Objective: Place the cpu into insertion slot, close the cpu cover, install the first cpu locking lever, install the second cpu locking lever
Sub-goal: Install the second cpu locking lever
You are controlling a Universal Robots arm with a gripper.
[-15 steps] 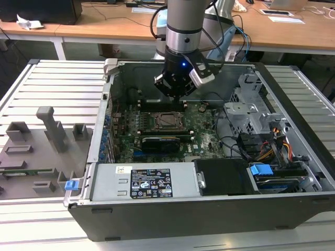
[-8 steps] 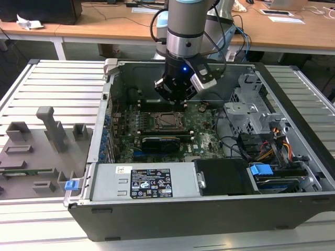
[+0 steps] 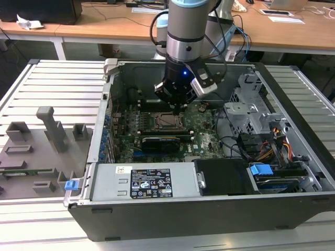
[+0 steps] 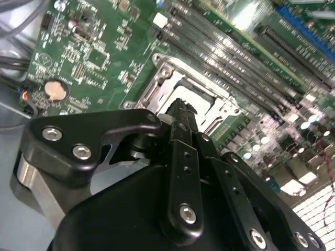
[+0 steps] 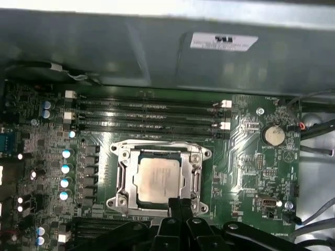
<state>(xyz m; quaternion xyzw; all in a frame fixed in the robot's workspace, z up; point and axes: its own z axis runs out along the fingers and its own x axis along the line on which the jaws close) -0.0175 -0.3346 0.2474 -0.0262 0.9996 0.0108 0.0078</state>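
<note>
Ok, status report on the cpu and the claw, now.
Claw shut, empty, at socket edge. Cpu seated in insertion slot, cpu cover down around it. Nothing in the way.

Silver-grey arm, black screw-studded tool

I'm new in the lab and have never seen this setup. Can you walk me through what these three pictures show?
It is an open computer case lying on a metal table, with a robot arm reaching down into it. The exterior view looks at the whole scene from off the arm. The two wrist views come from cameras riding on the arm, looking past its black gripper at the green motherboard. In the first wrist view the cpu, a dull silver square, sits in the insertion slot, with the cpu cover framing it. The gripper's tips are close together by the socket's edge and appear to hold nothing.
</note>
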